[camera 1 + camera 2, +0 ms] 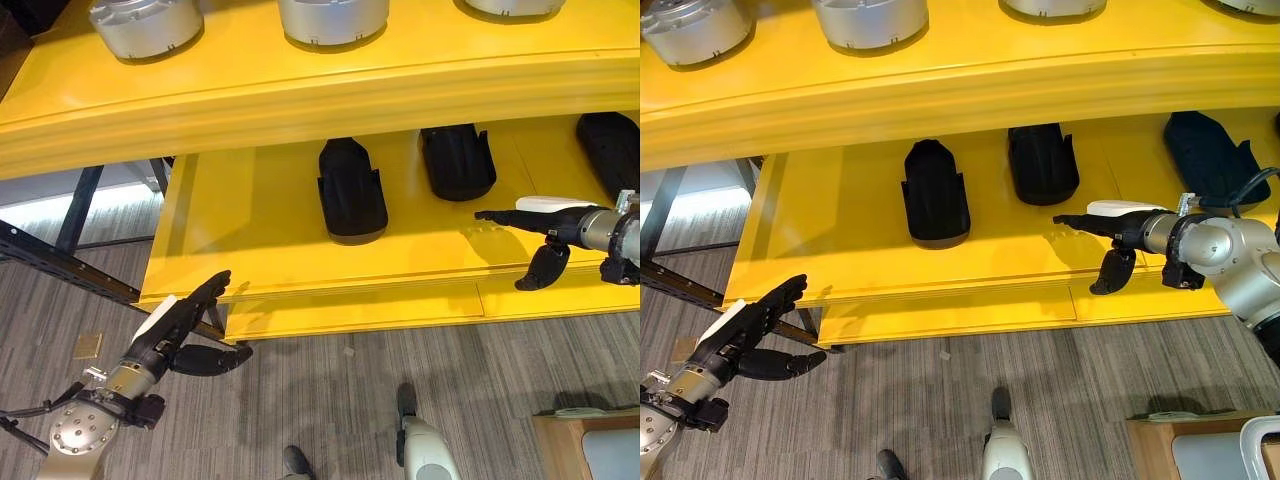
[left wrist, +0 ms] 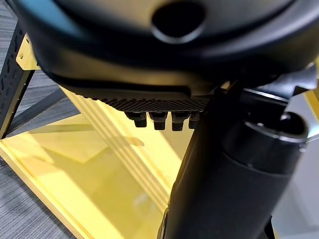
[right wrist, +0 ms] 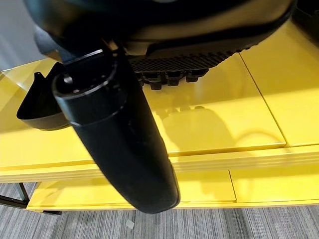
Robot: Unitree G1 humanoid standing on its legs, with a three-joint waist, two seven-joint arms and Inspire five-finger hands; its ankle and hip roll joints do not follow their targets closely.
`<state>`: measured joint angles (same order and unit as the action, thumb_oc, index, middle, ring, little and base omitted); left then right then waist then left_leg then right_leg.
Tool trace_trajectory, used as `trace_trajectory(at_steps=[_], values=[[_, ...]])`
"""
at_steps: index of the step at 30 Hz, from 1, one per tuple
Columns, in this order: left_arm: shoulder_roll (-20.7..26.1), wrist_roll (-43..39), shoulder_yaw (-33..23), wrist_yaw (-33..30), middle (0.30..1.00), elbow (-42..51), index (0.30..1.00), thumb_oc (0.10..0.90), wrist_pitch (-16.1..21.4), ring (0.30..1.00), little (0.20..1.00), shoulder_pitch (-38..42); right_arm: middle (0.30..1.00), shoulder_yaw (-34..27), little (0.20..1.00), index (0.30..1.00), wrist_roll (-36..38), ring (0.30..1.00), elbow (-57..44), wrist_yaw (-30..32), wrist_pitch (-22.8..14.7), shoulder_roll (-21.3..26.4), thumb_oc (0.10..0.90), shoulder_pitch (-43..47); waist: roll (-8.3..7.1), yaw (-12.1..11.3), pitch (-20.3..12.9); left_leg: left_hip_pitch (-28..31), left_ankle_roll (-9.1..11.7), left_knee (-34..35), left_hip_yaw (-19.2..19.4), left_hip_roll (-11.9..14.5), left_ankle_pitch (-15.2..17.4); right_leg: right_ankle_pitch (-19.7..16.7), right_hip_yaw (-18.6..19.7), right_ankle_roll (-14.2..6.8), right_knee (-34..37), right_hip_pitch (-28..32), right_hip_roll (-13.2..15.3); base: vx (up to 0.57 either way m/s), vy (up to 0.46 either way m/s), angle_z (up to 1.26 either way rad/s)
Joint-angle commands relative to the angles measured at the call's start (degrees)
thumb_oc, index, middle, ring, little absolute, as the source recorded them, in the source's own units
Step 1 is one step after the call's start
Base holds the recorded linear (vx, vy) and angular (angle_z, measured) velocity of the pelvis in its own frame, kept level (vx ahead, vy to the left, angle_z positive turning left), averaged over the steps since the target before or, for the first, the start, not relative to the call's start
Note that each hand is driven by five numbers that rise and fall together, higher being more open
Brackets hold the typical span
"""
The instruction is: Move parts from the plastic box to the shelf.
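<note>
Top-shelf silver parts (image 1: 146, 25) cropped at edge

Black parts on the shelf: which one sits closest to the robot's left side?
The leftmost black part. It lies farther left and nearer the shelf's front than the middle one and the right one.

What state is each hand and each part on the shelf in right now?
Left hand: open, empty, beside the shelf's corner.
Right hand: open, empty, over the lower shelf.
Black parts: three lying apart on the lower shelf.
Silver parts: resting on the upper shelf.

Grey striped carpet floor (image 1: 330, 400)
</note>
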<state>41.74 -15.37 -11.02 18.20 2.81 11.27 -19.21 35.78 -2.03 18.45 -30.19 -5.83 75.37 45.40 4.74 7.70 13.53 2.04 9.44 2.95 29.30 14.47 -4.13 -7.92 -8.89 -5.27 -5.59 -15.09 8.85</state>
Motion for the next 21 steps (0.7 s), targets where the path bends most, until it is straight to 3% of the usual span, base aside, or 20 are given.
trace_trajectory(at_steps=[1,21], values=[[2.7,-2.1,-5.6,-1.9,1.0,4.4,1.0,0.9,3.9,1.0,1.0,-0.2,1.0,-2.2,1.0,1.0,2.7,1.0,-4.5,2.2,-0.7,2.5,0.9,7.2,-2.73,-0.4,-3.1,-2.0,1.4,1.6,-3.8,5.4,-7.5,3.2,5.3,-3.0,-7.9,-3.0,2.4,0.0,0.0,0.0],[-0.1,-1.7,-8.1,-3.3,1.0,3.5,1.0,0.9,3.7,1.0,1.0,-2.4,1.0,5.3,1.0,1.0,1.7,1.0,-4.2,3.6,-0.4,4.7,0.9,21.0,-3.17,-0.9,-0.8,-3.8,1.1,1.5,-3.9,5.2,-7.5,3.2,5.7,-2.6,-10.2,-6.6,1.9,0.0,0.001,0.0]])
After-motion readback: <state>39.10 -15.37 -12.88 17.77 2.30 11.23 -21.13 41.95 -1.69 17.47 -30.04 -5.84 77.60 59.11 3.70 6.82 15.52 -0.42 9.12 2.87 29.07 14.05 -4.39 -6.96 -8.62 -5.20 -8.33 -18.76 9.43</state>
